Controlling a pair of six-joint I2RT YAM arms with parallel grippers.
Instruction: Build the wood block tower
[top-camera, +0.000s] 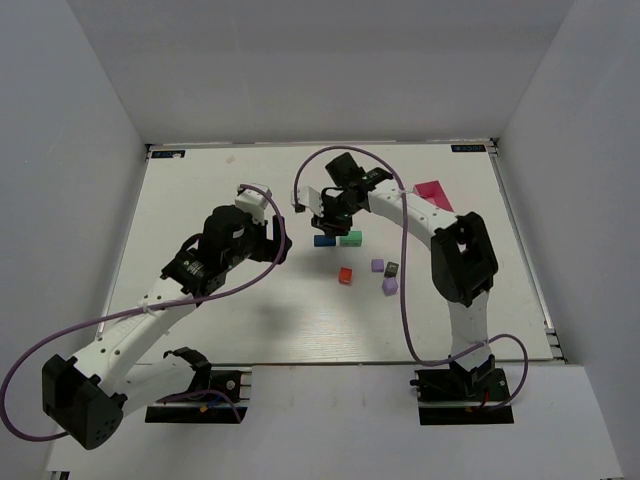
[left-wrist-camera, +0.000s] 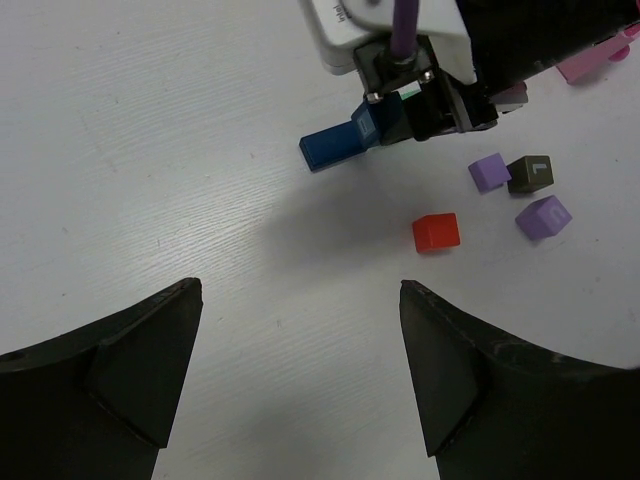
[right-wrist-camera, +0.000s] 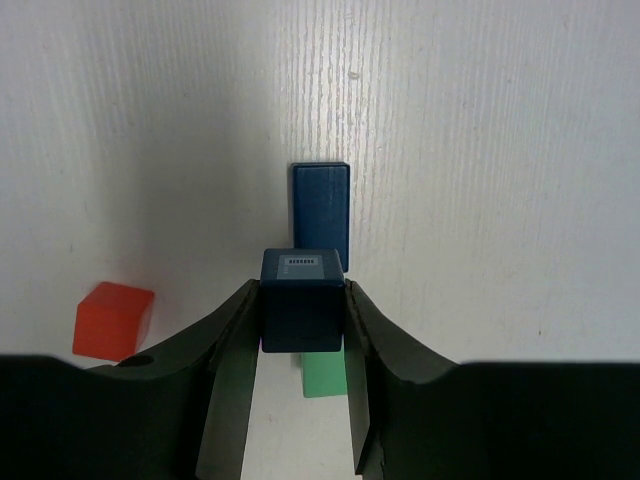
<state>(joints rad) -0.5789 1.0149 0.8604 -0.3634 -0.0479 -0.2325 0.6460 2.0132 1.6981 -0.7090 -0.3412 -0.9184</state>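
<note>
My right gripper is shut on a dark blue cube and holds it above a long blue block and a green block, which lie end to end on the table. In the top view the blue block and the green block lie side by side. A red block, a lilac block, a dark block and a purple block lie loose nearby. My left gripper is open and empty over bare table, left of the blocks.
A pink tray lies at the back right, behind the right arm. White walls close in the table on three sides. In the left wrist view the right gripper's body hangs over the blue block.
</note>
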